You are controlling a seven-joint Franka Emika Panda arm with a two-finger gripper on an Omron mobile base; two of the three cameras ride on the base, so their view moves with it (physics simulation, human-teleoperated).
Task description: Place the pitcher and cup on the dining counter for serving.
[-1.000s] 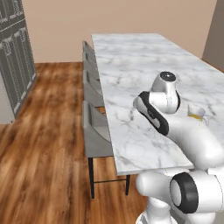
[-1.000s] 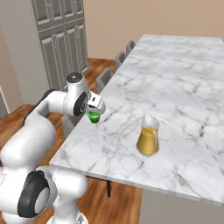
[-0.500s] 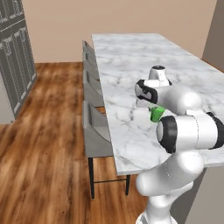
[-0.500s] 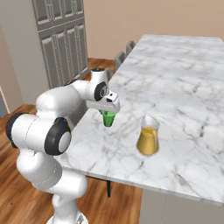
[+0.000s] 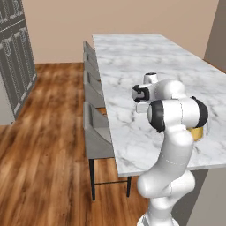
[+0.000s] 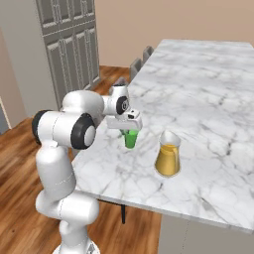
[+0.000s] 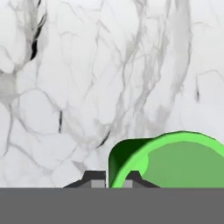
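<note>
The small bright green cylindrical cup (image 6: pixel 131 139) hangs upright under the robot's fingers (image 6: pixel 130 130), which pinch its rim — in the hand view the wall of the cup (image 7: pixel 175 162) sits between the two dark tips. Whether its base touches the white, grey-veined marble counter (image 6: pixel 198 89) cannot be told. At about 4 o'clock from the cup stands the tapered see-through pitcher (image 6: pixel 167 155), golden-yellow below, on the counter — near, not touching. Grey chairs (image 5: pixel 95 132) line the counter's left side.
</note>
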